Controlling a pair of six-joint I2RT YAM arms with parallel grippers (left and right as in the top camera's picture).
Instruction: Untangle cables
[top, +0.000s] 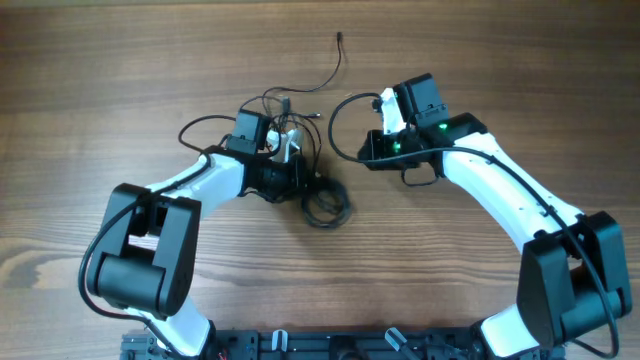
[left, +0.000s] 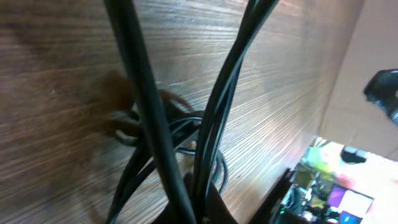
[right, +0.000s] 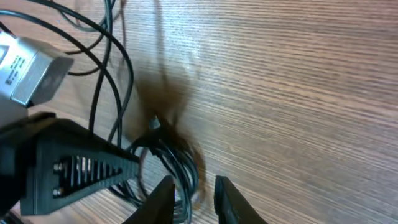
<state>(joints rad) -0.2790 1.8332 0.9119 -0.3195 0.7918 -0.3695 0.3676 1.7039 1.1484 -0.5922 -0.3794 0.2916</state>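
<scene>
The cables are thin black cords bunched between the two arms. A small coil (top: 326, 205) lies on the wood, a tangle of loops (top: 283, 108) sits by the left wrist, and one strand runs off to a plug (top: 338, 38) at the back. My left gripper (top: 296, 176) is shut on several strands, which rise close past its camera (left: 211, 118) from the fingers (left: 205, 211). My right gripper (top: 365, 152) hangs slightly open behind and to the right of the coil (right: 171, 158), its fingers (right: 194, 200) apart. A cable loop (top: 334, 132) curves beside it.
The wooden table (top: 120, 80) carries only the cables. The left arm's gripper body (right: 68, 165) and a grey block (right: 31, 74) fill the left of the right wrist view. The arm bases stand at the front edge (top: 320, 345).
</scene>
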